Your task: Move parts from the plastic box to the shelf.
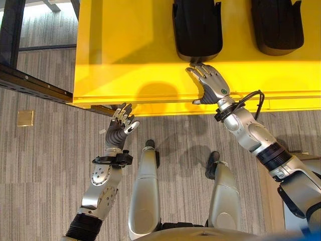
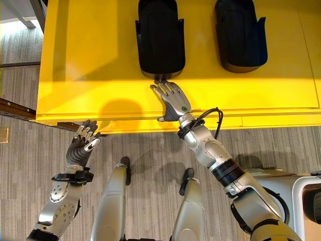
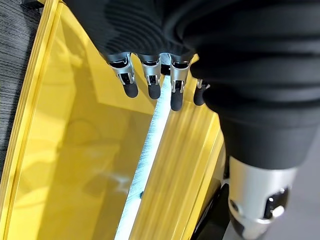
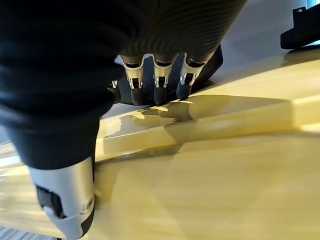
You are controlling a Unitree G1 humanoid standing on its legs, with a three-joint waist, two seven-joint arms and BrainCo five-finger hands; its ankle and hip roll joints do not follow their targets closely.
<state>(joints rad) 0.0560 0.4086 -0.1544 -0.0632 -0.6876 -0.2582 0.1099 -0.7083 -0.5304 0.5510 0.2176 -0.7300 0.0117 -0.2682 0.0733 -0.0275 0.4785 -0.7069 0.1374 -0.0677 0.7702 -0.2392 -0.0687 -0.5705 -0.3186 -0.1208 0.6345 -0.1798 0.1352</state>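
Presently logged, item by item.

Yellow shelf (image 1: 125,45): a broad flat surface across the upper part of both eye views, its front edge running above grey carpet (image 1: 45,160).

Near black part (image 2: 161,37): dark moulded piece lying flat on the shelf, long axis running away from the robot, rounded end toward the front edge.

Far black part (image 2: 239,35): second piece of the same form, to the right of the first, well apart from it, also flat on the shelf.

Right hand (image 2: 172,100): stretched over the shelf's front portion, fingers straight and spread, holding nothing. Fingertips (image 4: 157,95) sit at the rounded end of the near black part; whether they actually touch it cannot be told.

Left hand (image 1: 120,128): raised in front of the shelf's front edge, over the carpet, fingers loosely extended, empty.

Small brass-coloured floor plate (image 1: 25,118): set in the carpet at the far left.
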